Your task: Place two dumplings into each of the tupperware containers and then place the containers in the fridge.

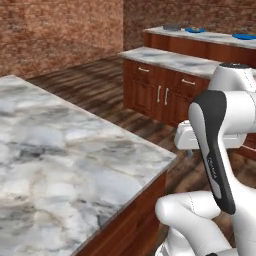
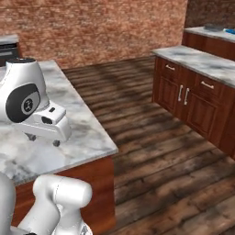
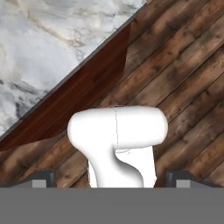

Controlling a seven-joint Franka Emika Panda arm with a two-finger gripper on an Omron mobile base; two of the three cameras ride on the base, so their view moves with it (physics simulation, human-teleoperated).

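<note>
While the jaws (image 3: 112, 178) gape wide and empty, marble counter (image 1: 60, 165) meets plank floor (image 2: 156, 151).

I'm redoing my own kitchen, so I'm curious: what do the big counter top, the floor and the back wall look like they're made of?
The counter top looks like polished marble: white-grey with cloudy dark veins, though it could be an imitation. The floor looks like dark wood planks, with visible grain and seams between the boards. The wall looks like bare red-brown brick, with rows of mortar lines.

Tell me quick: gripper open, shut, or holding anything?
Gripper: open, holding nothing, dark fingertips wide apart above the brown wooden plank floor.
</note>
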